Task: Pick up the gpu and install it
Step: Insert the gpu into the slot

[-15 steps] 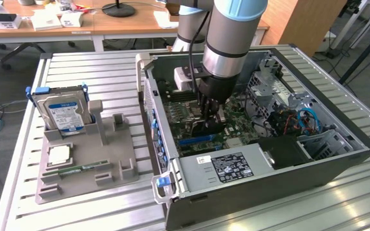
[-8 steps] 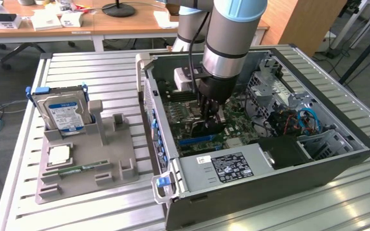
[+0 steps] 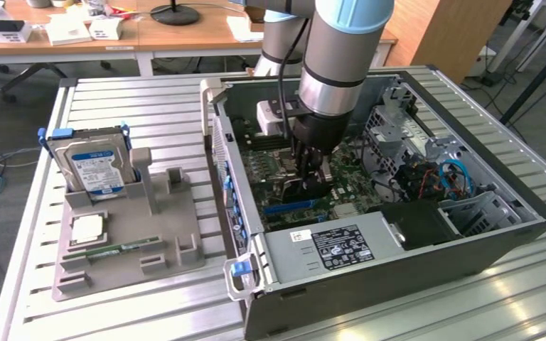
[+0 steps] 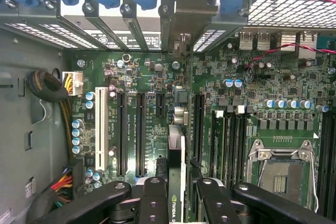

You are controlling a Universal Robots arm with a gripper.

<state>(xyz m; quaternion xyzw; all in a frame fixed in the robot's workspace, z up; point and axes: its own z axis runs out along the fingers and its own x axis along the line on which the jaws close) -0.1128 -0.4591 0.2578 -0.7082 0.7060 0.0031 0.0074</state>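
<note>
Gpu is sitting edge-on between the gripper fingers, standing over the motherboard slots; can't tell if it is seated. Gripper is clamping partly closed on the card from both sides, at the exterior frame's centre. Open computer case is lying right of centre; hard drive is standing in the grey tray at the left.

A green strip on the edge of the graphics card carries white lettering that reads NVIDIA, seen in the wrist view. Nothing else can be read. The blue and white label on the hard drive, the black sticker on the power supply and the white print beside the slots of the motherboard are too small to make out.
</note>
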